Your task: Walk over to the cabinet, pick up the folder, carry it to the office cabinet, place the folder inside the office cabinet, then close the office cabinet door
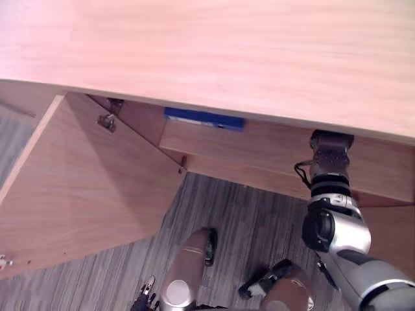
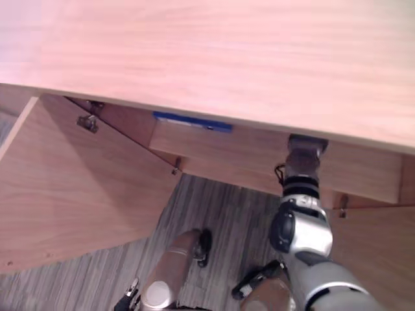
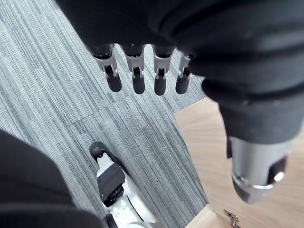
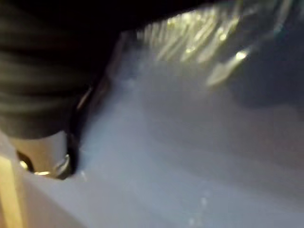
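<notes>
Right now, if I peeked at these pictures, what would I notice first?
A big pale wooden cabinet top spreads across the upper part of the head views. Just under its edge a blue folder lies on a shelf, with the cabinet door standing open on the left and the right hand reaching in to the folder's right. The left hand hangs with straight fingers over grey striped carpet.

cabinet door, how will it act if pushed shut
The cabinet door looks like a rigid wood panel, so it likely won't flex. It hangs on hinges, so a push should swing it, not slide it. Standing wide open, it probably needs a long sweep.
</notes>
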